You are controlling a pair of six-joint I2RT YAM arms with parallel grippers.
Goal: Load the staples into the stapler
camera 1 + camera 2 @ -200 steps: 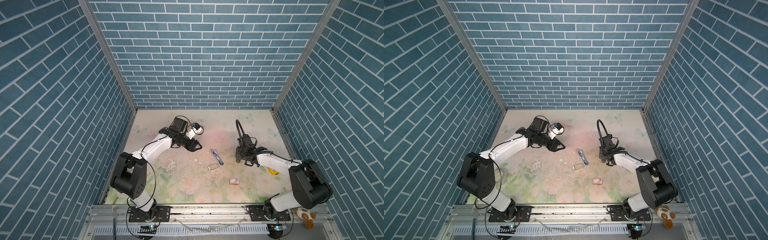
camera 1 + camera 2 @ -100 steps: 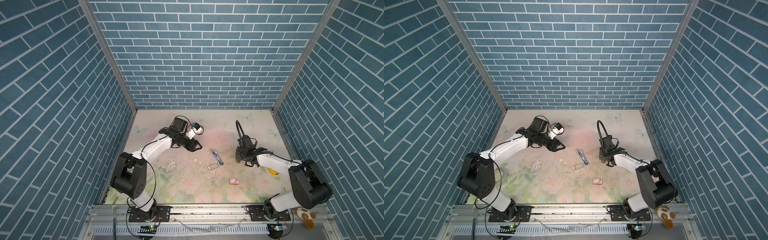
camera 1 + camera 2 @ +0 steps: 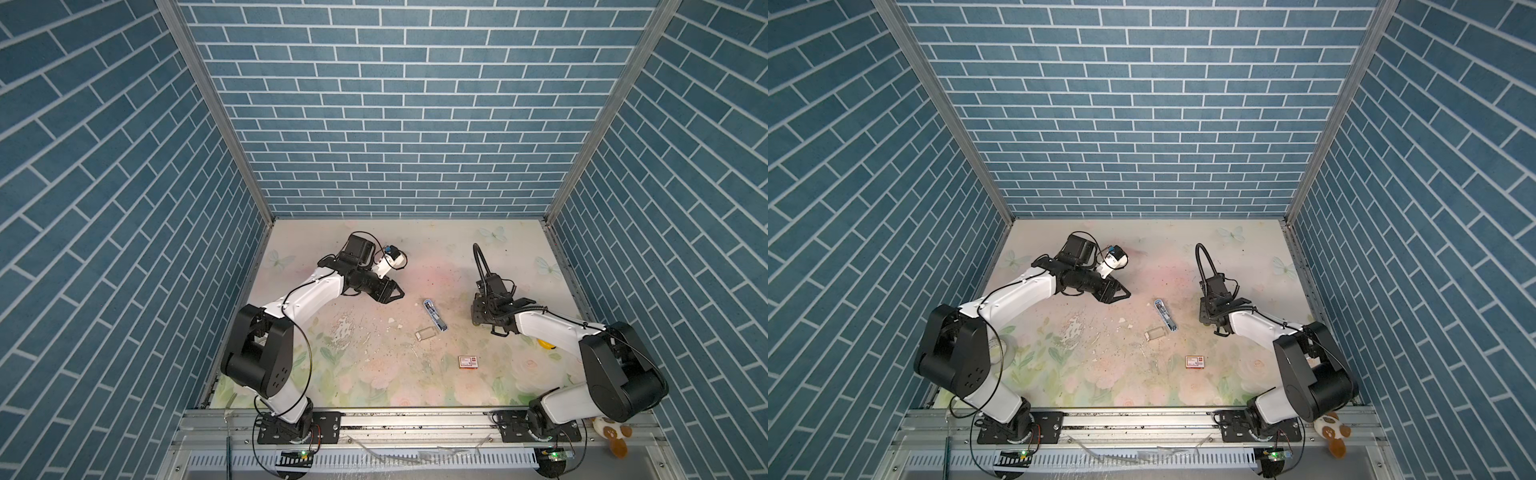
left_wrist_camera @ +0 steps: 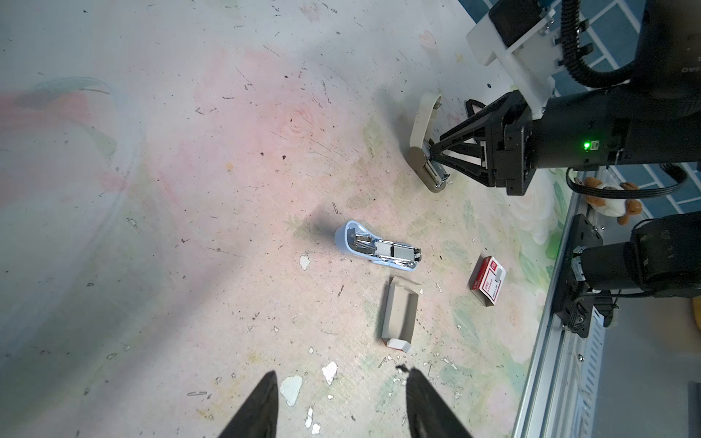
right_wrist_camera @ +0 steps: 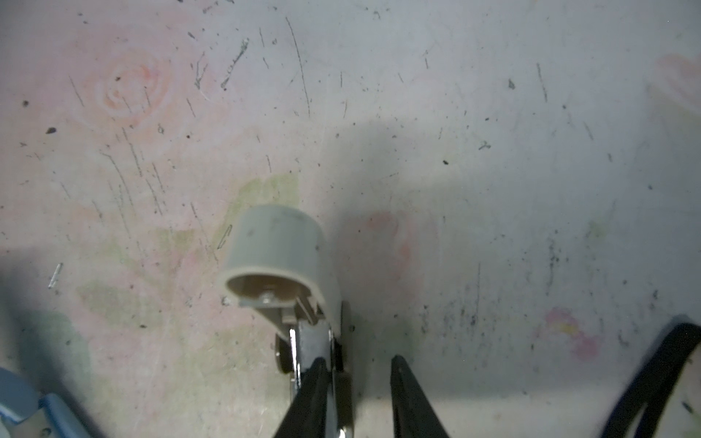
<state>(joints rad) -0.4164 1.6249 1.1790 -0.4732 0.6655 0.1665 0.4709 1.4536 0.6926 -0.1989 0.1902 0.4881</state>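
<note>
A cream stapler stands swung open on the mat, its lid raised over the metal magazine. My right gripper is open beside it. One fingertip lies against the magazine and bare mat shows between the fingers. Both top views hide this stapler under the right gripper. A blue stapler lies on its side mid-table. An empty pale tray lies next to it. My left gripper hovers open and empty, left of the blue stapler.
A red-and-white printed box lies nearer the front rail. White chips and loose staples litter the mat. A yellow object sits under the right arm. A plush toy lies outside on the rail.
</note>
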